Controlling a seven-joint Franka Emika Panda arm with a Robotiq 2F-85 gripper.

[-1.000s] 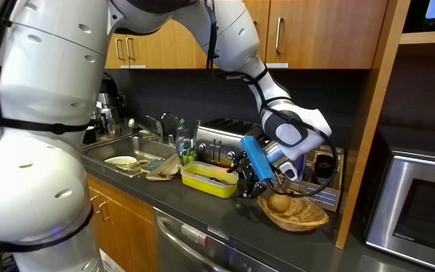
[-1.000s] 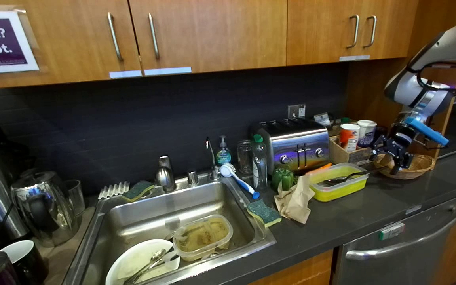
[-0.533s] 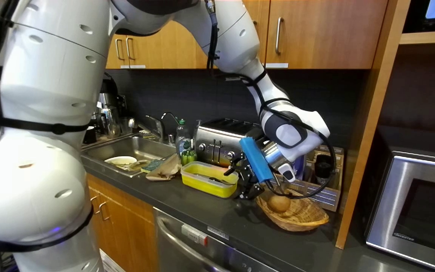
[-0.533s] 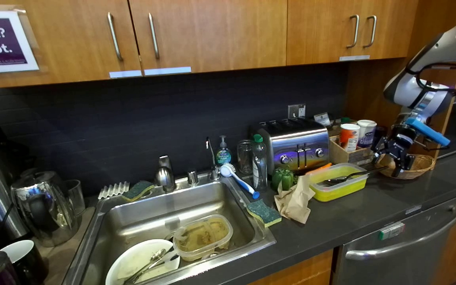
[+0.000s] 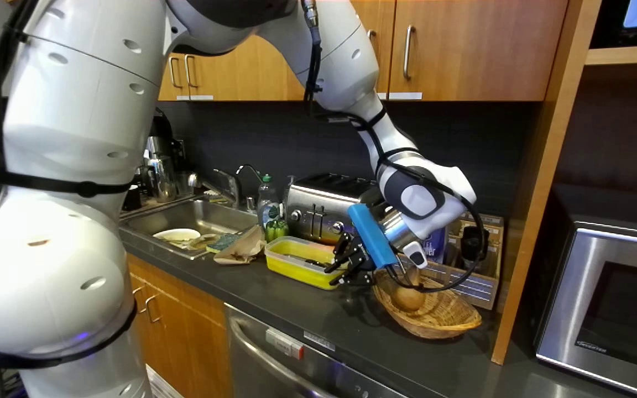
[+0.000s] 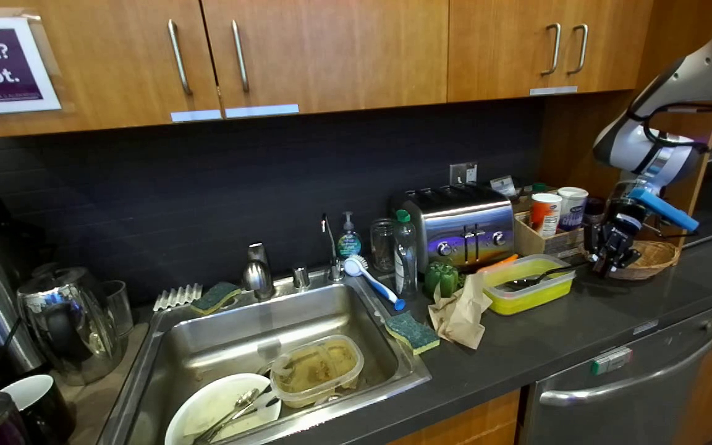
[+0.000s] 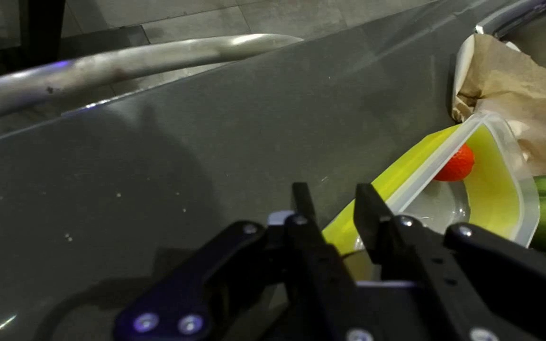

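An exterior view looks from close beside the arm (image 5: 83, 132), at frame left, obliquely along the table (image 5: 296, 301). Tilted down, an exterior view faces the wall (image 6: 251, 179) and sink (image 6: 226, 334). Both share the toaster (image 6: 467, 232). The wrist view looks down, nearest, past the pincer (image 7: 333, 196).

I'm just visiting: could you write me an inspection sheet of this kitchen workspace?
Surface: dark countertop, small pale specks.
Working items: black utensil resting in yellow container, handle jutting over the rim.
Clutter: crumpled brown paper, green bell pepper, sponge.
Fingers: parted in the wrist view; contact with the utensil's handle unclear.
Cables: black cable strapped along the arm, its loop hanging near the wicker basket.
Surroundings: sink, toaster, microwave.
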